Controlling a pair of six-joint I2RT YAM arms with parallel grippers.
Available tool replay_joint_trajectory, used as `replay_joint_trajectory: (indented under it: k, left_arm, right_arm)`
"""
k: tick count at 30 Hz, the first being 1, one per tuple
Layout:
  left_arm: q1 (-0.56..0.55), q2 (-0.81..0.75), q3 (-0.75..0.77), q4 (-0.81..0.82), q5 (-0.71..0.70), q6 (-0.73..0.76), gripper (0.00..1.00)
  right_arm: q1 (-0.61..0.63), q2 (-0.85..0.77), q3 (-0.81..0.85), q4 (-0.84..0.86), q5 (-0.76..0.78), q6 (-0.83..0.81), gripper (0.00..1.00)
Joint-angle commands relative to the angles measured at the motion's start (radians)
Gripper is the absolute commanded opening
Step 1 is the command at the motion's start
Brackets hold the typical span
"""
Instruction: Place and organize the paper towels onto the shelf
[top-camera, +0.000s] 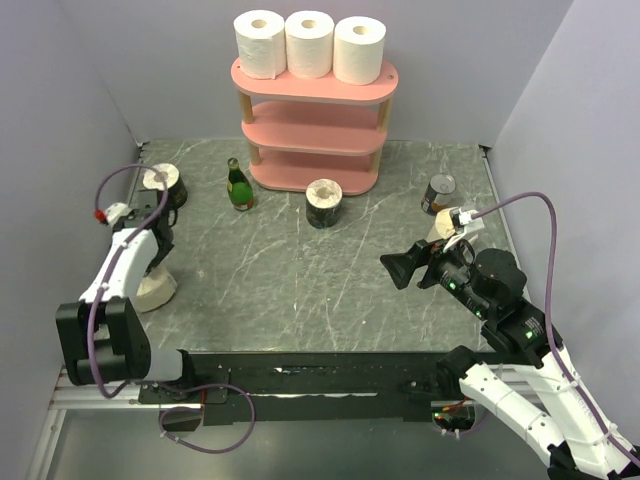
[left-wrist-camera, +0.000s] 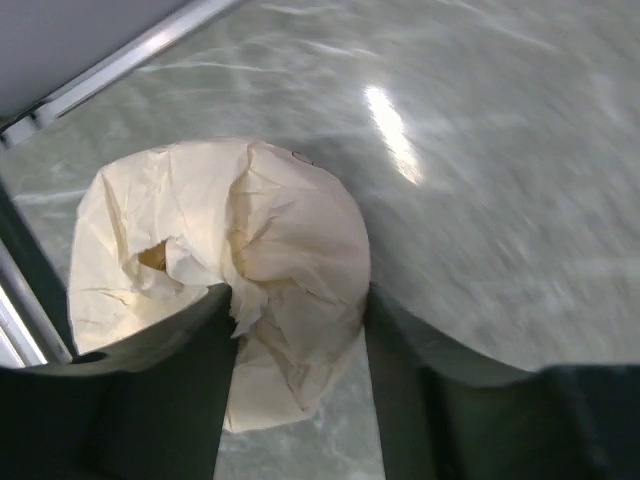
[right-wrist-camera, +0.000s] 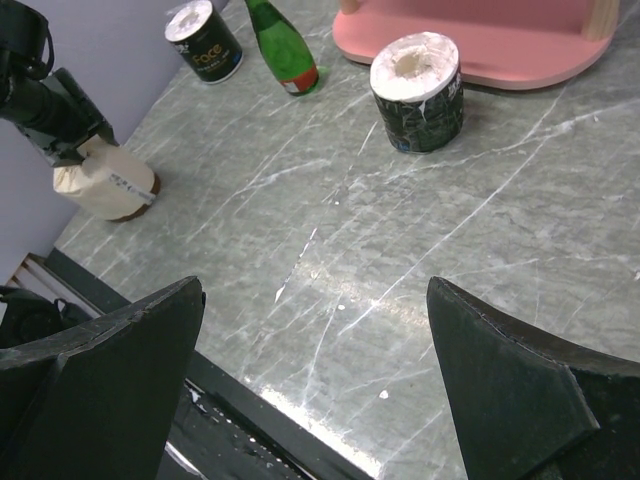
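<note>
Paper towels: three plain white rolls (top-camera: 303, 45) on top board of pink three-tier shelf (top-camera: 310, 92). We judge under half done. Dark-banded rolls (top-camera: 324, 203) standing on grey marbled table (top-camera: 300, 290). Left gripper (left-wrist-camera: 295, 300) clamped on crumpled cream-beige roll (left-wrist-camera: 180, 220); right gripper (right-wrist-camera: 315, 290) jaws apart, empty.

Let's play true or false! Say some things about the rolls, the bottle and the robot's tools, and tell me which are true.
1. Three white rolls stand on the top board of the shelf. True.
2. The green bottle lies on its side. False: it stands upright on the table.
3. The right tool is holding a roll. False: it is open, with nothing between its fingers.
4. The left tool has a cream roll between its fingers. True.
5. A dark-label roll stands on the table in front of the shelf. True.
</note>
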Motion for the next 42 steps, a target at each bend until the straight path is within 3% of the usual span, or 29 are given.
replay_joint_trajectory:
  k: [1,6,9,16,20,28,32,36,42]
  left_arm:
    - [-0.147,-0.117,0.010,0.046,0.039,0.134,0.47]
    - [-0.371,-0.203,-0.016,0.164,0.215,0.229,0.37]
    - [-0.483,-0.215,-0.018,0.192,0.263,0.202,0.34]
    - [-0.739,-0.013,0.122,0.139,0.154,0.151,0.34]
    - [-0.841,0.086,0.209,0.097,0.119,0.140,0.40]
    - [-0.861,0.060,0.312,0.025,0.071,0.136,0.72]
    - [-0.818,-0.003,0.337,-0.038,0.071,0.114,0.78]
    - [-0.726,-0.142,0.210,0.069,0.169,0.111,0.79]
    - [-0.562,-0.206,0.058,0.152,0.312,0.105,0.82]
  right_arm:
    - [0.003,-0.008,0.024,0.043,0.001,0.005,1.00]
    - [0.003,-0.008,0.027,0.041,0.003,0.008,0.99]
    - [0.003,-0.011,0.026,0.037,0.006,0.011,1.00]
    - [0.003,-0.018,0.020,0.032,0.010,0.016,1.00]
    - [0.001,-0.024,0.024,0.020,0.016,0.013,1.00]
    - [0.003,-0.050,0.024,0.001,0.038,0.002,1.00]
    - [0.003,-0.053,0.021,0.000,0.041,-0.001,1.00]
    - [0.001,-0.050,0.014,0.009,0.036,0.002,1.00]
    - [0.003,-0.038,0.020,0.007,0.030,-0.001,0.99]
